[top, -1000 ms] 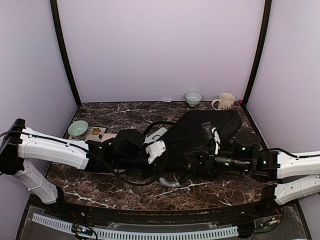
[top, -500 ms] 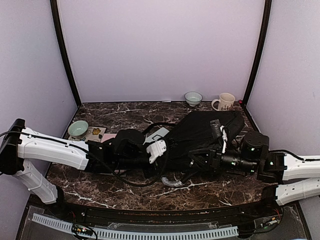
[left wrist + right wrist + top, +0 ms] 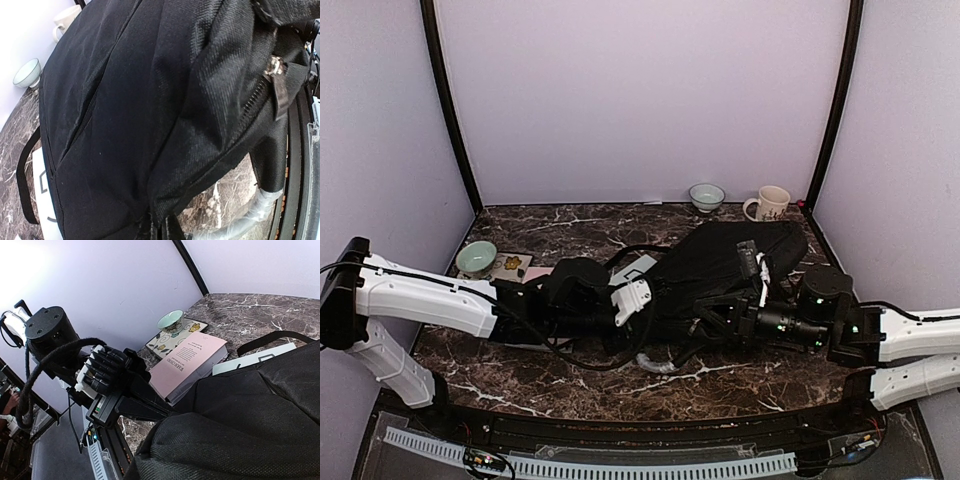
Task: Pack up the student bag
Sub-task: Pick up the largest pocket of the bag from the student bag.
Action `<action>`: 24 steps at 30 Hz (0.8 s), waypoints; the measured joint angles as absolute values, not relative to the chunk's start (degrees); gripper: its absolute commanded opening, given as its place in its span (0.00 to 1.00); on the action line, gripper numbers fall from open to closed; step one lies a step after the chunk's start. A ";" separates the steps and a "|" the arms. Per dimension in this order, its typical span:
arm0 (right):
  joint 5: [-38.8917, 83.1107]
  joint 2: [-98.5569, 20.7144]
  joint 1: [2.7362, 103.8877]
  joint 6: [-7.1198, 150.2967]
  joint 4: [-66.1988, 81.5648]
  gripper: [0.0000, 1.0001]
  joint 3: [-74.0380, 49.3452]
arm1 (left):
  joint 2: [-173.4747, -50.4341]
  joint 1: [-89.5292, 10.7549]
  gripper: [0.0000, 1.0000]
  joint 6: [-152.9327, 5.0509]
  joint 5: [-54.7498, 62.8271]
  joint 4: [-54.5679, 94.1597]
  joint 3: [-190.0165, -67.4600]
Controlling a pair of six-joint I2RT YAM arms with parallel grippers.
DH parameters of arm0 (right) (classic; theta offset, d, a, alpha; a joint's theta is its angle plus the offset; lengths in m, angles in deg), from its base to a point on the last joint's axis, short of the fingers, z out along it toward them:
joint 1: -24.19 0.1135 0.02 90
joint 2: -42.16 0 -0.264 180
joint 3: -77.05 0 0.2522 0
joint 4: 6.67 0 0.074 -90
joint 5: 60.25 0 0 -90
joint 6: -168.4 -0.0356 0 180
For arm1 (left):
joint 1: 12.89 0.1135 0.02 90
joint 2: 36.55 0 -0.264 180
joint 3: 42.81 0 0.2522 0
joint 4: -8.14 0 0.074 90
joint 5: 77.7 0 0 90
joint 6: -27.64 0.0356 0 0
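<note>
Black bag [image 3: 720, 262] hides right pincer, opening not readable; left pincer shut on bag fabric.

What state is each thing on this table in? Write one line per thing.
bag, lying flat, pinched by one fold
book, closed, flat beside the bag
mug, upright
rear bowl, upright
green bowl, upright on a tile
left gripper, shut on bag fabric
right gripper, against the bag, open or shut unclear
</note>
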State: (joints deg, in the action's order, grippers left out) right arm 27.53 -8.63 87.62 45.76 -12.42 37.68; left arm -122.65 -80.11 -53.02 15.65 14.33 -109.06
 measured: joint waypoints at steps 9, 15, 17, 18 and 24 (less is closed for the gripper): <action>27.47 -11.29 87.69 45.10 -14.10 0.00 36.83 | -119.53 -82.14 0.53 -56.93 18.52 16.58 -109.08; 29.39 -11.47 88.41 44.10 -15.55 0.00 37.07 | -116.01 -89.68 0.47 -62.00 25.43 18.28 -111.35; 30.02 -12.03 88.78 43.81 -16.22 0.00 37.07 | -116.10 -91.43 0.48 -64.47 26.19 18.04 -111.73; 30.24 -12.34 89.00 43.79 -16.51 0.00 37.07 | -116.29 -91.74 0.48 -65.69 26.34 17.93 -111.73; 32.01 -14.09 90.58 43.73 -17.36 0.00 37.05 | -120.47 -91.58 0.48 -72.25 26.52 17.19 -113.45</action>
